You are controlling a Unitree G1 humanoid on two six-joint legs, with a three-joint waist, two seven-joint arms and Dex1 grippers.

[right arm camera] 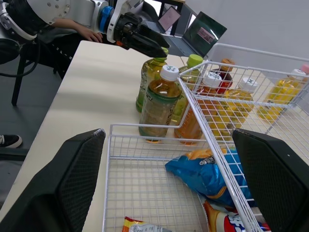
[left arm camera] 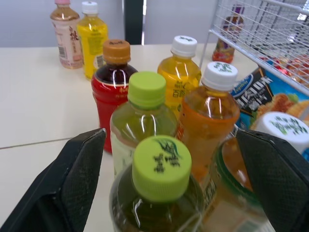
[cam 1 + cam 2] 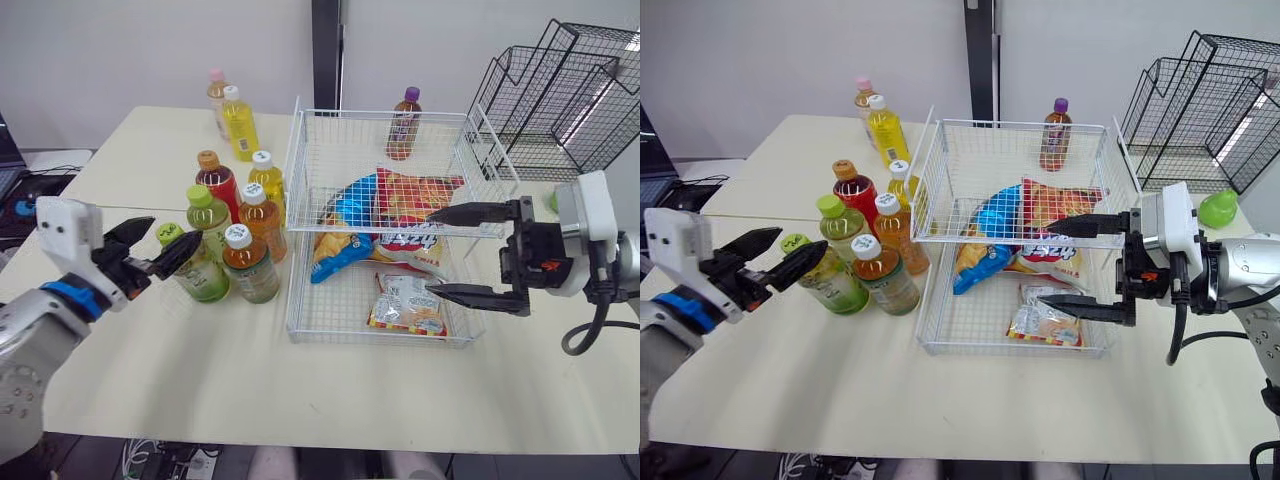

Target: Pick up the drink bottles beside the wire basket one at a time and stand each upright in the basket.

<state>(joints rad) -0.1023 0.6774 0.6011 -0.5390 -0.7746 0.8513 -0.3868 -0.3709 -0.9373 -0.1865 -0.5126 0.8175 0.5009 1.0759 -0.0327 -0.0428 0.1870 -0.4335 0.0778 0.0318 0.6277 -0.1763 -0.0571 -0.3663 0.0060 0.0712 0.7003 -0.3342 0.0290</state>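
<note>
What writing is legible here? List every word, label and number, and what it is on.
No text reads clearly.
Blue snack bag: white lettering, too blurred.
Red snack bag: lettering too small.
Green cap: dark print, unreadable.
Pink-capped bottle: label characters, too blurred.

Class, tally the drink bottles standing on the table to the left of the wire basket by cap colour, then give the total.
White caps: 4
Green caps: 2
Orange cap: 1
Pink cap: 1
Total: 8
</note>
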